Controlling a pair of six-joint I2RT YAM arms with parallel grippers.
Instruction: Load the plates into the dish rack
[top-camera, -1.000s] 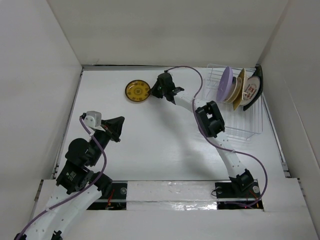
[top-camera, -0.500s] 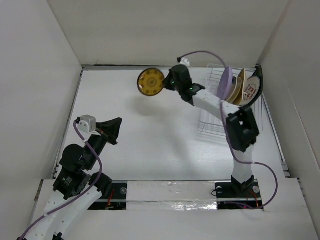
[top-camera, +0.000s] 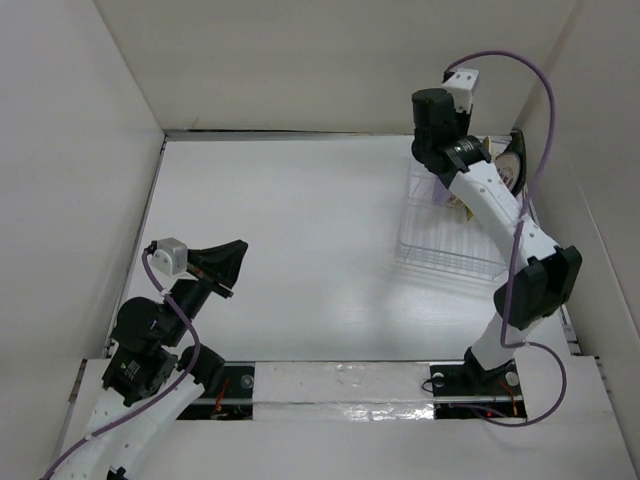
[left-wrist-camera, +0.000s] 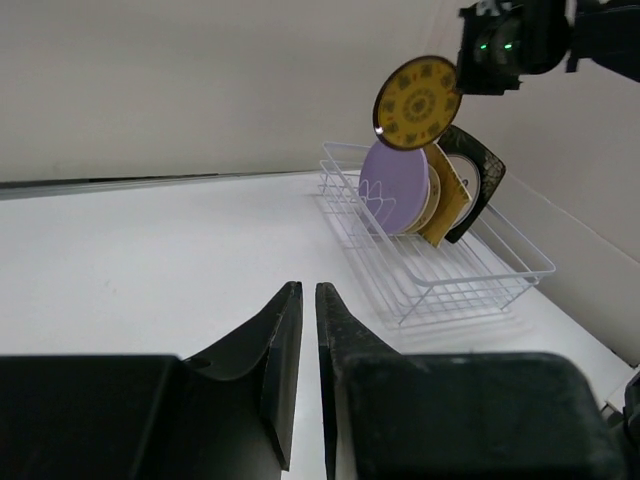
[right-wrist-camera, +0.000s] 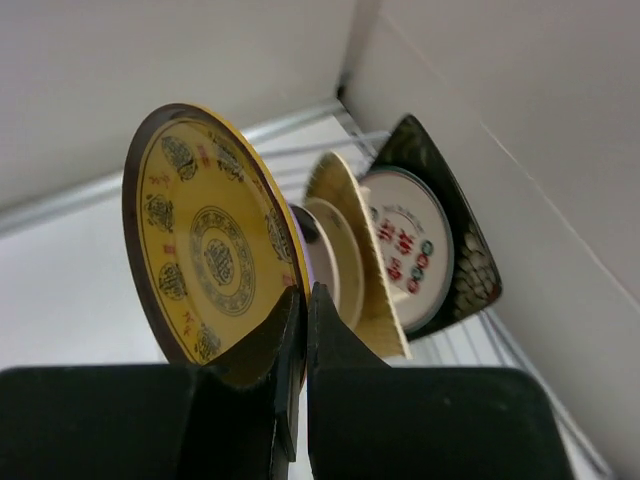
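Observation:
My right gripper (right-wrist-camera: 303, 292) is shut on the rim of the brown-and-yellow patterned plate (right-wrist-camera: 205, 260) and holds it upright in the air above the left end of the white wire dish rack (left-wrist-camera: 440, 270). The plate also shows in the left wrist view (left-wrist-camera: 417, 103). In the rack stand the lavender plate (left-wrist-camera: 393, 187), a cream plate (right-wrist-camera: 335, 250), the yellow ribbed plate (right-wrist-camera: 358, 262) and the white plate with red characters (right-wrist-camera: 405, 245). My left gripper (left-wrist-camera: 305, 288) is shut and empty, high over the table at the near left.
A dark patterned dish (right-wrist-camera: 470, 260) leans at the rack's far end against the right wall (top-camera: 590, 200). The rack (top-camera: 450, 245) sits at the back right corner. White walls enclose the table on three sides.
My right gripper picked the patterned plate up from the back middle of the table and carried it right and up, over the rack. The left arm barely moved.

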